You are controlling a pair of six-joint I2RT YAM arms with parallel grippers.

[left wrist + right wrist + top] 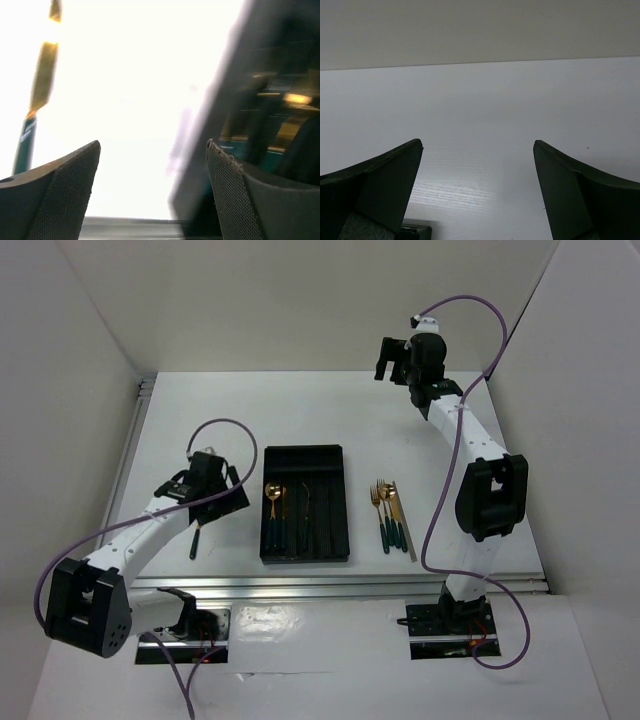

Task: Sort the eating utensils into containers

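The black divided tray [330, 465] lies mid-table. It holds a gold spoon with a green handle [272, 502] at its left side and more utensils beside it. A group of gold forks, a knife and a thin silver piece [392, 516] lies on the table right of the tray. One dark-handled utensil [196, 540] lies left of the tray, partly under my left arm. My left gripper [226, 490] is open and empty, low between that utensil and the tray. In the left wrist view [152, 150] a gold knife [41, 80] is at the left and the tray [270, 115] at the right. My right gripper [392, 358] is open and empty, raised at the back.
White walls close in the table on the left, back and right. A metal rail [350, 583] runs along the near edge. The right wrist view shows white table [485, 110] between the open fingers [385, 175], the wall behind and a black object's corner by the left finger.
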